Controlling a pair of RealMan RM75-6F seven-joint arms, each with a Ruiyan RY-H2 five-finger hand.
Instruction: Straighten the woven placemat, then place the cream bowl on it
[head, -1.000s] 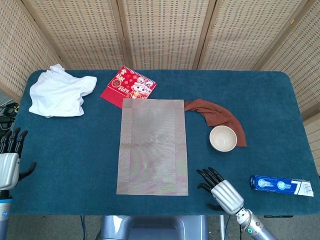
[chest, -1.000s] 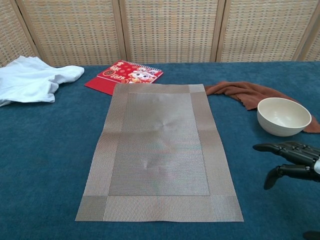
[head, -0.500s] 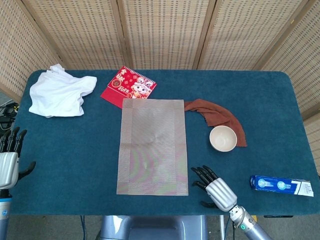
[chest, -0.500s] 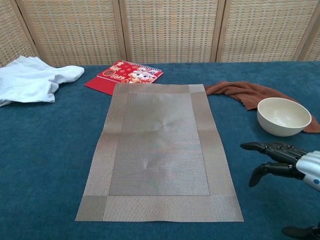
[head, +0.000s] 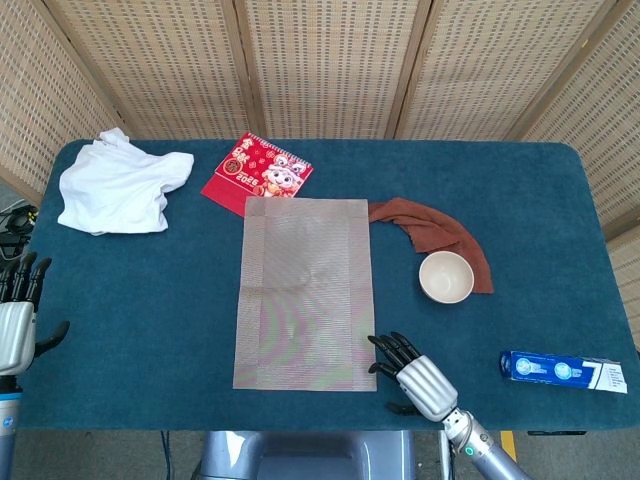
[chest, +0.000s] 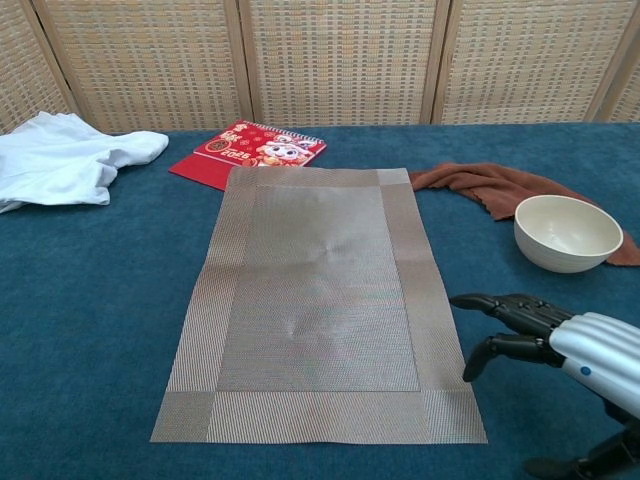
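Note:
The woven placemat (head: 305, 290) (chest: 318, 293) lies flat in the middle of the blue table, its long side running away from me. To its right stands the cream bowl (head: 445, 276) (chest: 566, 231), upright and empty, partly on a brown cloth. My right hand (head: 412, 374) (chest: 545, 333) hovers open just off the placemat's near right corner, fingers spread and pointing toward the mat, holding nothing. My left hand (head: 17, 320) stays open at the table's left edge, far from the mat, and shows only in the head view.
A brown cloth (head: 436, 234) (chest: 490, 186) lies behind and under the bowl. A red calendar (head: 257, 171) (chest: 248, 151) touches the mat's far left corner. White cloth (head: 115, 184) (chest: 62, 157) is bunched at the far left. A blue toothpaste box (head: 564, 370) lies near the right front edge.
My right hand has moved left along the front of the table toward the placemat's near right corner. The left hand, mat and bowl have stayed put.

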